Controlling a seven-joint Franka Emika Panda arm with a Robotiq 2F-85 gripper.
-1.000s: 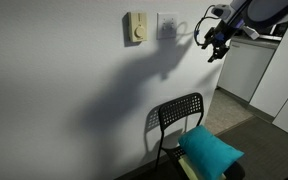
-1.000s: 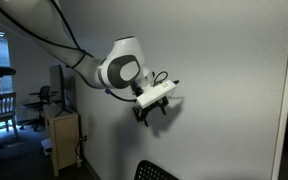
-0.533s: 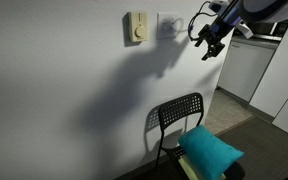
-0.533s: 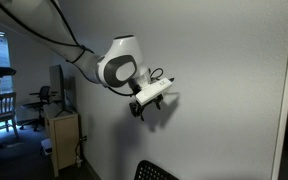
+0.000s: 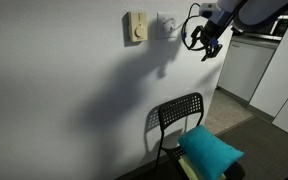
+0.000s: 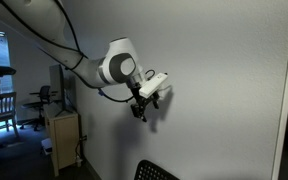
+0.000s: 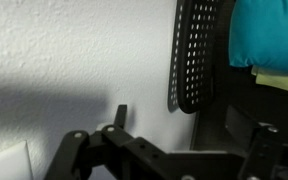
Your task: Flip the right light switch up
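The white square wall plate sits high on the wall, just right of a cream box with a round dial. Its two toggles are small but can be told apart, so the right light switch can be made out. My gripper hangs close to the wall, just right of the plate and slightly below it, with fingers spread and nothing between them. It also shows against the bare wall in an exterior view. In the wrist view the gripper is dark at the bottom, with a corner of the plate at the lower left.
A black perforated chair stands against the wall below, with a teal cushion on its seat. Both show in the wrist view, the chair and the cushion. White cabinets stand further along the wall.
The gripper has moved up and along the wall toward the wall plate, ending just beside it. Its fingers have stayed spread.
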